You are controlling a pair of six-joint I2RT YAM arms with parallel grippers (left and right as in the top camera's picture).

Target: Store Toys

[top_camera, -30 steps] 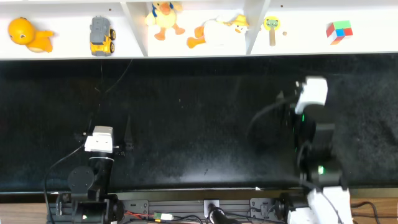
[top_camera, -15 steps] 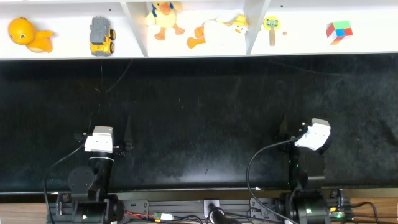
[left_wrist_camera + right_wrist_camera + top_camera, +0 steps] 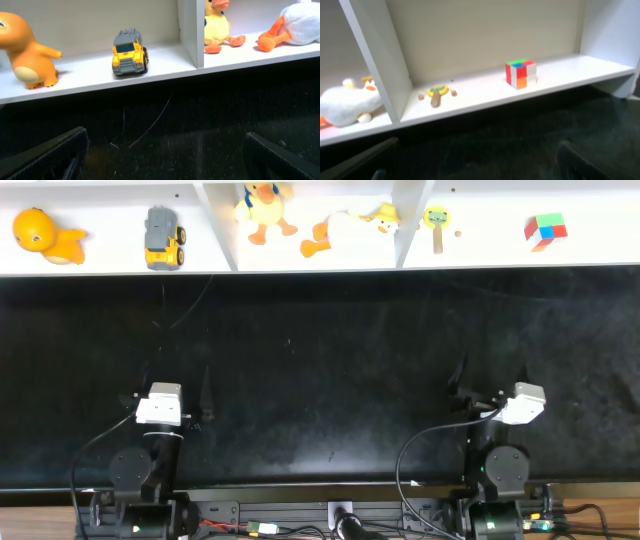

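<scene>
The main risk now seems to be a needless reach back toward the shelf [image 3: 100,262]; a stray finger could nudge the yellow truck [image 3: 163,237], which looks likely to roll on its wheels, or tip the colour cube [image 3: 546,230] off the front lip onto the black worktop [image 3: 320,360]. The shelf's left bay holds an orange figure [image 3: 45,235] and the truck; the middle bay holds a yellow duck [image 3: 265,210] with a white plush duck [image 3: 350,230] to its right; the right bay holds a small rattle-like toy [image 3: 437,222] and the cube, well apart. The left end effector [image 3: 175,390] and the right end effector [image 3: 490,385] sit near their bases, both spread wide and carrying nothing.
</scene>
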